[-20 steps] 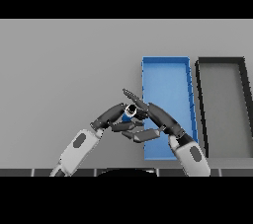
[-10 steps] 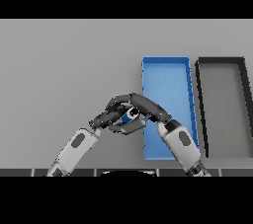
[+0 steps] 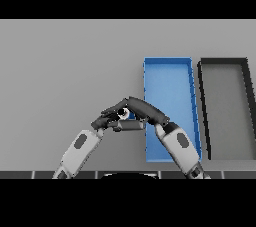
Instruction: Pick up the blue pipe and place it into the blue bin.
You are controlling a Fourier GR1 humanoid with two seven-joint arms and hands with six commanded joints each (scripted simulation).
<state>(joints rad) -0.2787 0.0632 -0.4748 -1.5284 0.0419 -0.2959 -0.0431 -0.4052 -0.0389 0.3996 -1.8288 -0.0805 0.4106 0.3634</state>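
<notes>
Two hands meet just left of the blue bin [image 3: 170, 78], and together they cover most of the blue pipe [image 3: 125, 114], of which only a small blue patch and one pale round end show between the dark fingers [image 3: 111, 113]. The pipe's length and its lie cannot be made out, nor whether it touches the grey counter [image 3: 65, 66] beneath. The left hand [image 3: 111, 118] comes in from the lower left, its fingers bent around the pipe from the left side. The right hand [image 3: 146, 111] comes in from the lower right, its fingers laid over the pipe from above; how tightly they close on it is hard to tell, though they appear curled onto it. The right forearm crosses the near right part of the blue bin and hides that part of its rim and floor. One blue bin stands right of centre, long side running away from the robot. One dark bin [image 3: 224, 111] stands just beside it on the right, apart from it by a narrow strip of counter; its right wall is cut off by the edge of the view. One pipe is visible.
</notes>
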